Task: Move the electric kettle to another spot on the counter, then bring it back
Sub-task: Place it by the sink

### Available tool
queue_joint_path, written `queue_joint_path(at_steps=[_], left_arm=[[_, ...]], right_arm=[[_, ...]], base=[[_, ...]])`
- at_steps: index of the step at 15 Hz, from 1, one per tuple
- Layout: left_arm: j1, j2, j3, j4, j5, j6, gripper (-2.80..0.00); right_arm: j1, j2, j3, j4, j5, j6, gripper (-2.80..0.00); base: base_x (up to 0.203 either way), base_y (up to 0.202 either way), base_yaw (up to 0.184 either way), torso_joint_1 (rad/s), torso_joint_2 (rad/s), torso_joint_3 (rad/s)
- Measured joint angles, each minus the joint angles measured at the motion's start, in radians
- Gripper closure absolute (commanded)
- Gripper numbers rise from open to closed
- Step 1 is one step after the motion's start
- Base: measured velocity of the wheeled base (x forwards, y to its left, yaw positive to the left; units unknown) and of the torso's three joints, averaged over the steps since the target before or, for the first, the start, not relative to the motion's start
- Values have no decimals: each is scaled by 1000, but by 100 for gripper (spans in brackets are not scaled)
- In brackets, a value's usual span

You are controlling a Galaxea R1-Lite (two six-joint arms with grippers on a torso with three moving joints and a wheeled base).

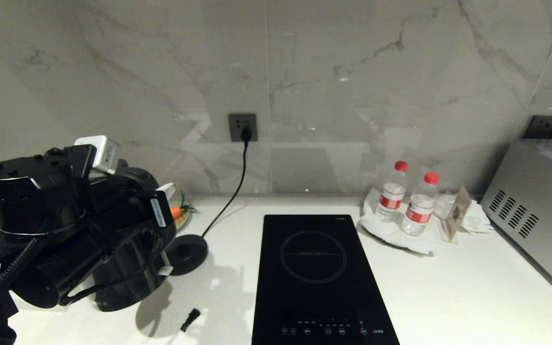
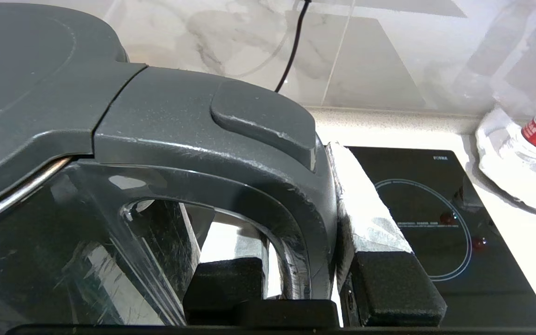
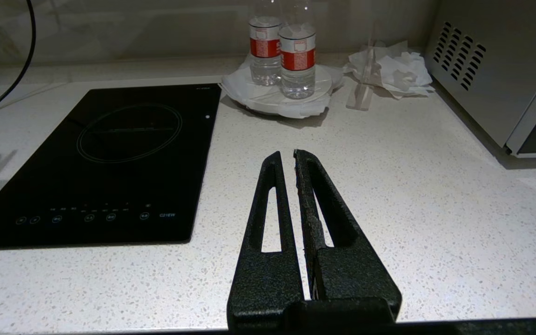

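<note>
Left wrist view: left gripper (image 2: 303, 274) pinches the electric kettle (image 2: 110, 153) by its handle, contents unseen. Kettle sits on the counter (image 1: 448, 297), left of the hob (image 1: 314, 278); base disc (image 1: 187, 251) just behind. Right gripper (image 3: 286, 160) hangs pressed together. Farther back, two water bottles (image 1: 405, 199).

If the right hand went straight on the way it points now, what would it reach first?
Probably the two water bottles on their white plate: the shut right hand points over bare counter towards them. Its height above the counter is unclear.
</note>
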Motion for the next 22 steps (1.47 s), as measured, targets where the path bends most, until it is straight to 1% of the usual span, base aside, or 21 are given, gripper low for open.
queue_joint_path(at_steps=[3, 22], left_arm=[[-1, -5, -3, 0, -2, 1, 0], [0, -33, 6, 2, -3, 1, 0]], right_arm=[[0, 0, 0, 0, 0, 1, 0], [0, 0, 0, 0, 0, -1, 0]], base=[[1, -2, 31, 1, -1, 1], [-1, -7, 176, 3, 2, 2]])
